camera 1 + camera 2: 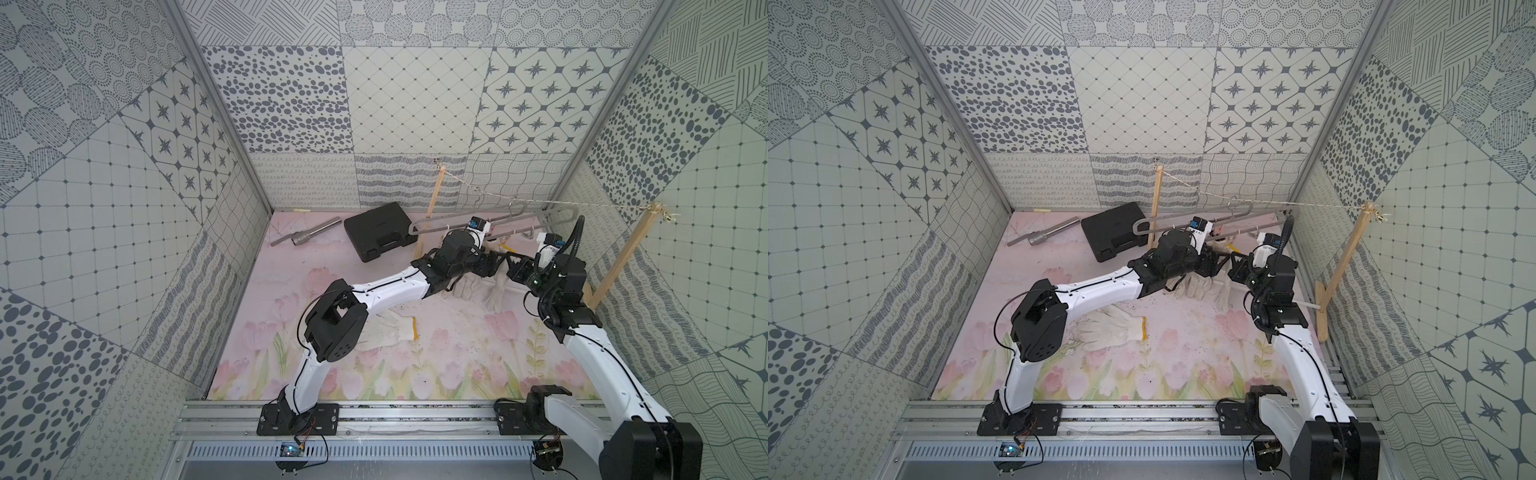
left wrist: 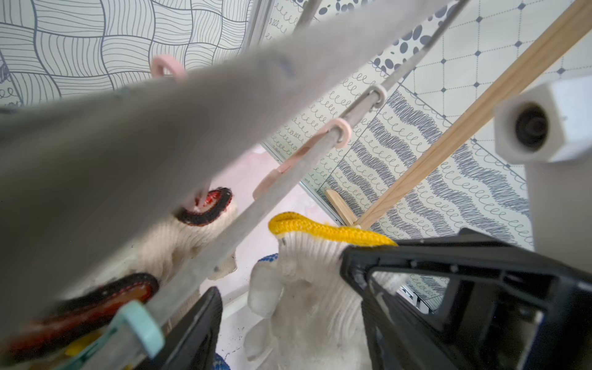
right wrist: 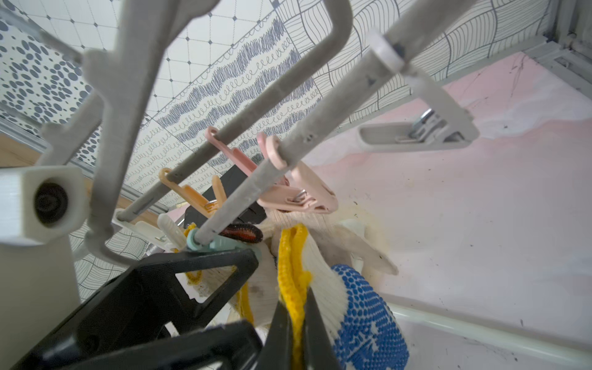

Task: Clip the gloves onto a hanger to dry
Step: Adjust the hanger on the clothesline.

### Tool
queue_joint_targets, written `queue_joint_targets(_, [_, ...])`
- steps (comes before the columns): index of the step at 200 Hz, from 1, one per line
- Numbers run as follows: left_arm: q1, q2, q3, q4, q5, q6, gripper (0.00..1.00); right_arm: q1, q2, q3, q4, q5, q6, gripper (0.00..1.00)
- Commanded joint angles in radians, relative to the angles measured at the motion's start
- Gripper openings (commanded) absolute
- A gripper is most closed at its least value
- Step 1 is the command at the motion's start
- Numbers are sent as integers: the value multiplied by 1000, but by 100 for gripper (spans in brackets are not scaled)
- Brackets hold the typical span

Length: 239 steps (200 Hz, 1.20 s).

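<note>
Beneath hanger [image 3: 250, 189], wrist views, unlike top views, show right gripper [image 3: 296, 320] pinching glove [image 3: 362, 304], left gripper [image 2: 280, 275] wide

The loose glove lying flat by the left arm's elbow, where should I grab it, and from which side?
Pinch the yellow-edged cuff of the loose glove, coming straight down from above. It lies flat on the mat, and the cuff end is clear, pointing away from the left arm's elbow.
</note>
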Motion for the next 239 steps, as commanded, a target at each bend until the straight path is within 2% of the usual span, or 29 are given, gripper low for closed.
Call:
queue_joint_targets(1, [0,-20,-12,12,-51,-33,70,-6,-67,-21,-70,66,-9,0])
queue_joint_targets(41, [0,-41,-50,53,-8,-17,66,-19,-129,-68,-168,101,-7,0])
queue_joint_targets(67, [-10,-98,-159,156,98,28,62,-39,-150,-81,-190,60,-15,0])
queue_joint_targets(88, [-39,-180,-258,184,141,120,62,-42,-171,-81,-212,41,-31,0])
queue_joint_targets(109, [-68,-271,-355,178,128,173,61,-46,-196,-91,-219,20,-40,1])
queue_joint_targets(126, [-75,-338,-434,177,109,162,60,-48,-211,-102,-227,11,-41,1])
queue_joint_targets(146, [-75,-427,-533,169,35,155,60,-51,-221,-109,-237,-3,-45,1])
queue_joint_targets(173, [-55,-566,-660,126,-61,169,67,-54,-230,-102,-258,-11,-54,2])
queue_joint_targets(209, [25,-699,-757,31,-23,143,70,-57,-234,-119,-237,-17,-36,3])
queue_joint_targets(239, [75,-783,-807,-18,-16,197,68,-58,-213,-120,-219,-37,-25,3])
